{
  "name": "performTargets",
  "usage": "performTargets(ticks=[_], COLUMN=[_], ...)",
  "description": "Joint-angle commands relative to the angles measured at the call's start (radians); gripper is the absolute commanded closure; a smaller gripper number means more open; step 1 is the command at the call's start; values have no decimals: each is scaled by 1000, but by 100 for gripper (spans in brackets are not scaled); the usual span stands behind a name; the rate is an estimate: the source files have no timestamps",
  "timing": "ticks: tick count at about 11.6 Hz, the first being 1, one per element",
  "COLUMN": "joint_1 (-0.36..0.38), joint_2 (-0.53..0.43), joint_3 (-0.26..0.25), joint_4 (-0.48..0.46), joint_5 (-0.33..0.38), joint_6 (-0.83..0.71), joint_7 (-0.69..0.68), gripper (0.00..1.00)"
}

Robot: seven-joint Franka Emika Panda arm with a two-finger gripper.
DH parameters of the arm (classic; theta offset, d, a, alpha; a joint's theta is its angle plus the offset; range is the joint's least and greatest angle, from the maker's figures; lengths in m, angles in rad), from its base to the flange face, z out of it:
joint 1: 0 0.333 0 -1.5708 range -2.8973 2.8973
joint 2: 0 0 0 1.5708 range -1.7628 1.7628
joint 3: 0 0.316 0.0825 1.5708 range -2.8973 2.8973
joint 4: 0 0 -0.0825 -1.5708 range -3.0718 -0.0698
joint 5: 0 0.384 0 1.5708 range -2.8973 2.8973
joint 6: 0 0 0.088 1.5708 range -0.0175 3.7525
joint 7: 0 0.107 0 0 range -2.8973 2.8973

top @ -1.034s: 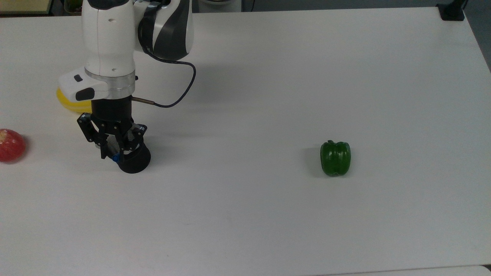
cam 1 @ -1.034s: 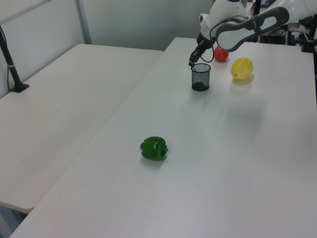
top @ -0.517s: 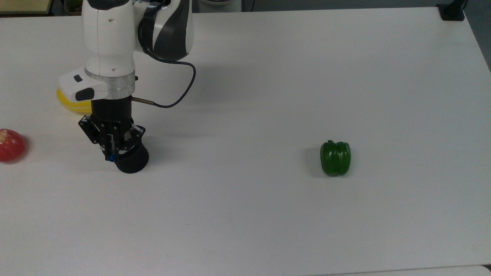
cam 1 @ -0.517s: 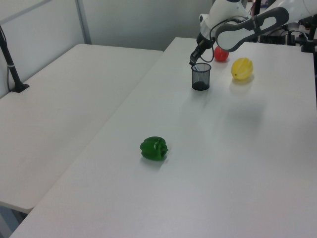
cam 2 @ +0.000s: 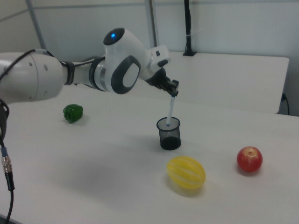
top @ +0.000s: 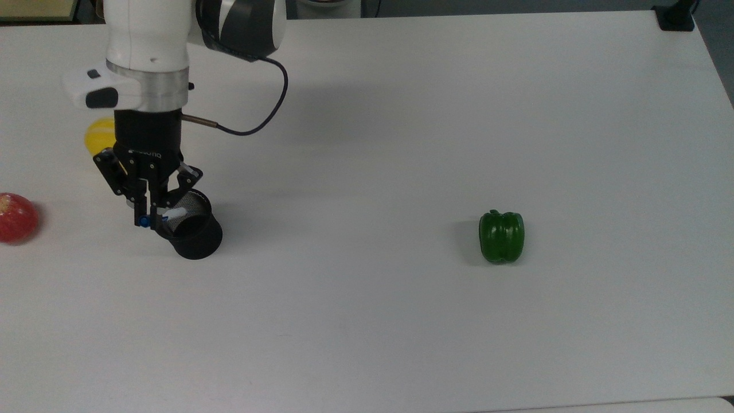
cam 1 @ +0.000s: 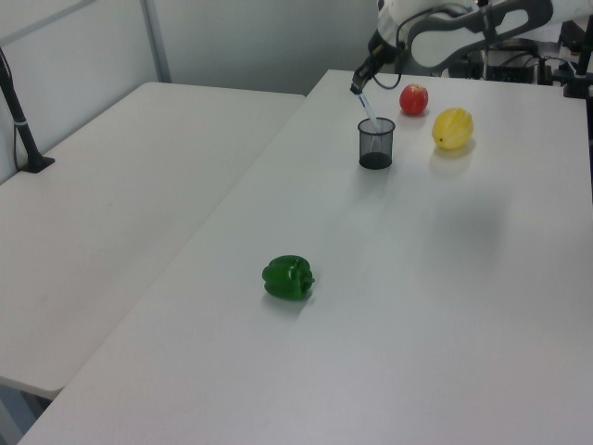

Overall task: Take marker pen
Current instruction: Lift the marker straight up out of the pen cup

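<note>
One green pepper [top: 502, 236], one yellow fruit [cam 2: 186, 172] and one apple [cam 2: 249, 159] surround a mesh cup [cam 2: 169, 133]; the gripper [cam 2: 174, 93] pinches the marker pen [cam 2: 170, 108] above it.

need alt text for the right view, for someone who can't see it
A white robot arm's tool grips the marker pen by its top, lifting it partly out of a black mesh cup on a white table. Nearby lie a yellow fruit, a red apple and a green pepper.

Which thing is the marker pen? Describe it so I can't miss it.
On the white table, find the black mesh cup near the yellow fruit and the red apple. The marker pen rises from it, its top in the gripper: slim and white with a blue cap.
</note>
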Motion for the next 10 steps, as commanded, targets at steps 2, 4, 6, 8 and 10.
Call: performTargets(ticks=[2, 4, 6, 8, 10], joint_1=[4, 17, 67, 134, 202], joint_2=[-115, -143, -189, -223, -253], joint_3=[10, 19, 34, 37, 37], joint_4=[-25, -24, -24, -24, -24], joint_5=[16, 15, 15, 15, 16], joint_6=[3, -88, -258, -448, -648], joint_7=[28, 30, 28, 28, 28], gripper=[95, 94, 94, 94, 94])
